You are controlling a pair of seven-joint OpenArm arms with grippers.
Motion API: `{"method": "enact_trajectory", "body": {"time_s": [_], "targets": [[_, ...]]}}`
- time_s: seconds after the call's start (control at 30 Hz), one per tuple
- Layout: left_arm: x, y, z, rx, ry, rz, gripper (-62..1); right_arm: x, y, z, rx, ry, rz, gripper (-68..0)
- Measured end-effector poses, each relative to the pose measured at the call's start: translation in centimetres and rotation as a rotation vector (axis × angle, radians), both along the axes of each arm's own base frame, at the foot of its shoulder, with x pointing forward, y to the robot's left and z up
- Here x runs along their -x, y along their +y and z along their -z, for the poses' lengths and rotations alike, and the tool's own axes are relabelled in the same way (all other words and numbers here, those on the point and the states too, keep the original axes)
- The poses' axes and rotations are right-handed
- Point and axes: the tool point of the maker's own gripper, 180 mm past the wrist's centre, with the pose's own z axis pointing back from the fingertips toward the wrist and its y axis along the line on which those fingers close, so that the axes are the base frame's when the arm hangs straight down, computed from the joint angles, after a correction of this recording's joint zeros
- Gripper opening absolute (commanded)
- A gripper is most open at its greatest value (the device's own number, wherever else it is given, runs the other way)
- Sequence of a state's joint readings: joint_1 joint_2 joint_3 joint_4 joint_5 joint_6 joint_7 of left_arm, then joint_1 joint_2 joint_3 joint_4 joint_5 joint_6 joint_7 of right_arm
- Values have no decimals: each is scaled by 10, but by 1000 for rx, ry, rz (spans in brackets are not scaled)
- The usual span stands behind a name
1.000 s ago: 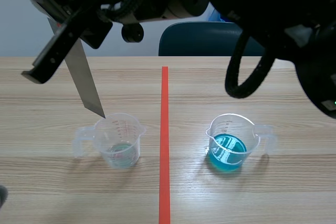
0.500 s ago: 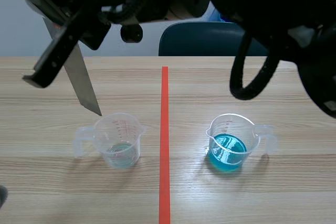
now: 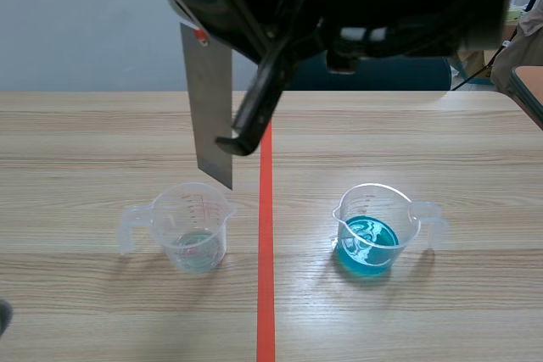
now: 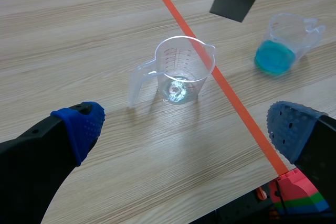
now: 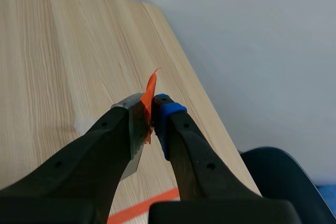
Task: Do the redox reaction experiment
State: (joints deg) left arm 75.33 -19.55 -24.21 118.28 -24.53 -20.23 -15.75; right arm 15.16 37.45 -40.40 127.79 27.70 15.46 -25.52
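On the wooden desk (image 3: 85,142), a nearly empty clear cup (image 3: 191,226) and a cup of blue liquid (image 3: 373,226) are set either side of a red tape line (image 3: 265,294), a grey metal strip (image 3: 209,108) is clamped in the raised right end effector (image 5: 149,116) above the desk near the emptier cup, and the left end effector (image 4: 185,127) is seen spread apart.

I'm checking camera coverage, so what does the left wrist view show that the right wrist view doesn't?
Only the left wrist view: the open left gripper, a nearly empty clear plastic measuring cup, and a clear cup of blue liquid. Only the right wrist view: the right gripper shut on the flat grey metal sheet, plus a dark blue chair. Both: that sheet and the wooden table.
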Motion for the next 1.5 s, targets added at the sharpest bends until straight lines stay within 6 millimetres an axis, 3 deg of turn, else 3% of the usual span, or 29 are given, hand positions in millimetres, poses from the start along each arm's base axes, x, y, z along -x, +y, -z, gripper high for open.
{"method": "enact_trajectory", "body": {"time_s": [0.53,0.77,1.0,1.5], "targets": [[0,0,0,0,1,1,14,-3,-86,12,130,-13,59,-669],[1,-1,0,3,3,5,14,0,-102,8,142,-32,43,-669],[1,-1,0,3,2,6,14,-4,-122,29,163,38,-2,-669],[1,-1,0,3,3,6,14,5,-138,39,187,41,-157,-669]]}}
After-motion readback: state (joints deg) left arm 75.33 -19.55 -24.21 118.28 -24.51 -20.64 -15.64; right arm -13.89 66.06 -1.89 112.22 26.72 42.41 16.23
